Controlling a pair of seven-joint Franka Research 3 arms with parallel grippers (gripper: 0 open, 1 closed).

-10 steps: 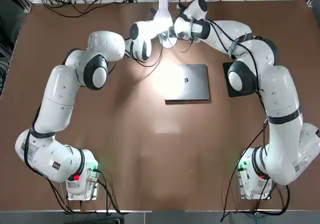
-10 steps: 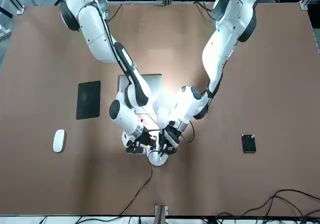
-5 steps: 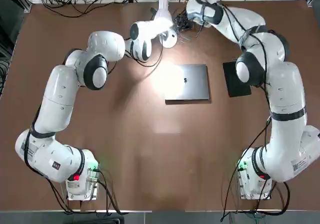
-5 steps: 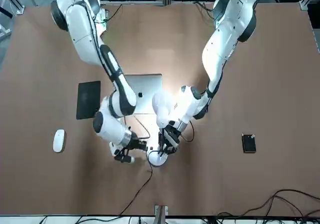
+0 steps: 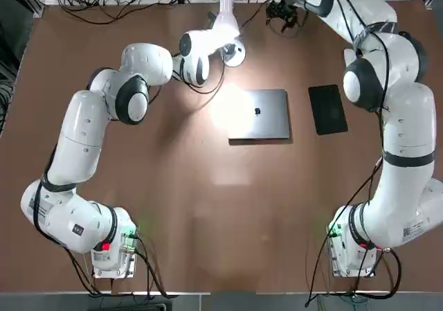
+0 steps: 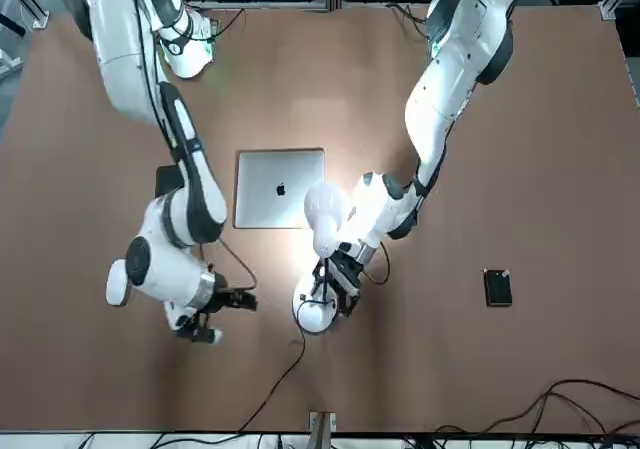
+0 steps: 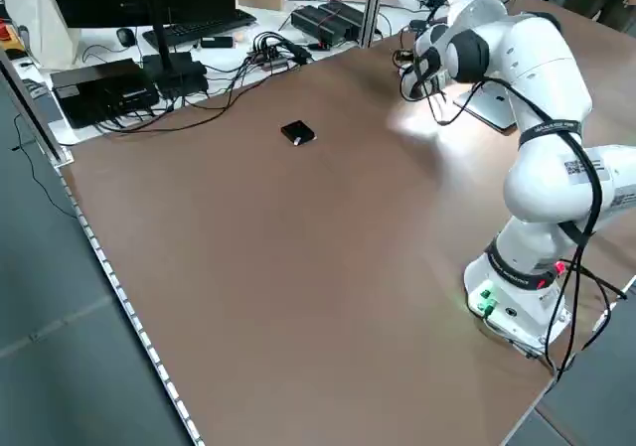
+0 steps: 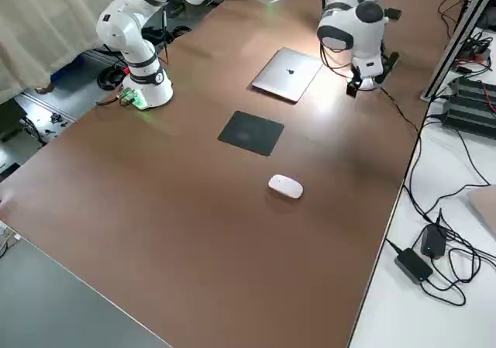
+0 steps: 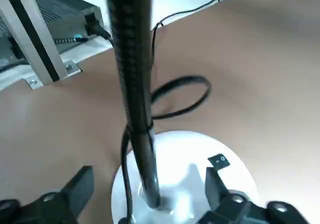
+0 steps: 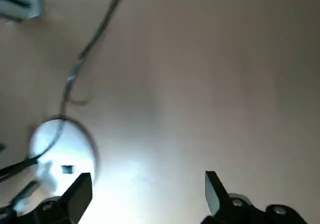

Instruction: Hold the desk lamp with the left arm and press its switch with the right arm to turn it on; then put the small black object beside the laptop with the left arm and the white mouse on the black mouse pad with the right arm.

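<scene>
The desk lamp [image 6: 315,312] stands lit behind the laptop [image 6: 280,187], throwing a bright patch on the table. My left gripper [image 9: 149,176] is open, its fingers [image 9: 80,184] either side of the lamp's dark stem [image 9: 135,84] just above the disc base [image 9: 190,184], not touching it. My right gripper [image 6: 215,317] is open and empty, off to the lamp's side near the far edge. The white mouse [image 8: 285,186] lies on bare table beyond the black mouse pad [image 8: 251,132]. The small black object [image 7: 297,133] lies alone at the robot's far left.
The lamp's thin cord [image 6: 280,369] trails to the far table edge. Cables and power boxes [image 8: 422,255] lie on the white bench past that edge. The right arm's forearm [image 6: 190,169] hangs over part of the mouse pad in the front view.
Both grippers have gone from shut to open. The right gripper has swung away from the lamp toward the robot's right. The left gripper stays at the lamp's stem.
</scene>
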